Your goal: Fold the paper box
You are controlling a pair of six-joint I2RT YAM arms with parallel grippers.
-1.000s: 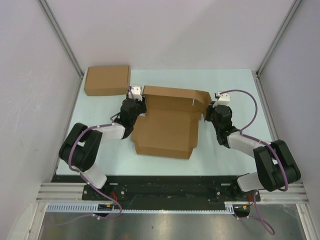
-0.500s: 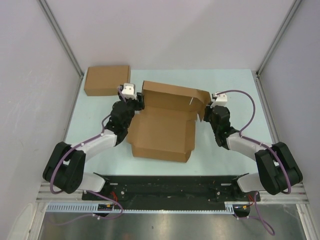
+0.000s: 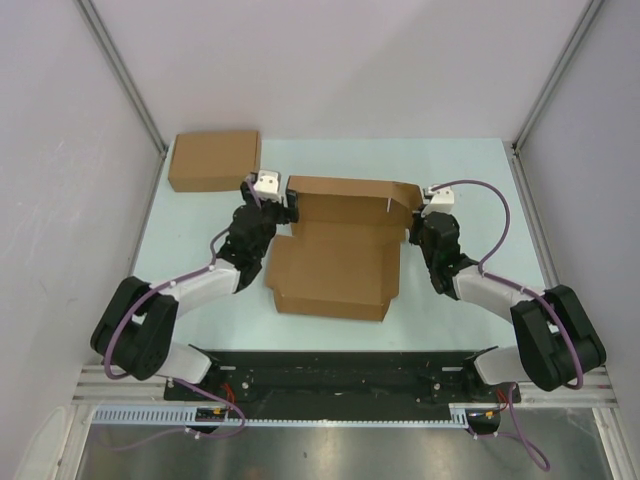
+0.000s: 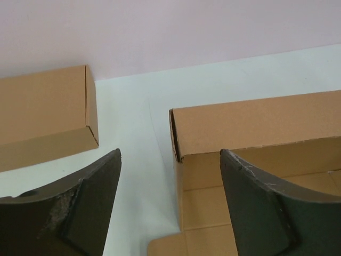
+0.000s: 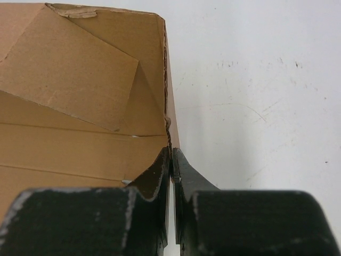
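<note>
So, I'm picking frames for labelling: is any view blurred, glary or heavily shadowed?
Top external: even light, sharp, no glare on the paper box. Left wrist: box edges crisp, dark fingers with scuffs visible. Right wrist: bright table, specks visible.

A closed flat cardboard box [image 4: 42,106] lies on the pale table [image 4: 133,101], ahead-left of my left gripper [image 4: 169,153], not touching it
</note>
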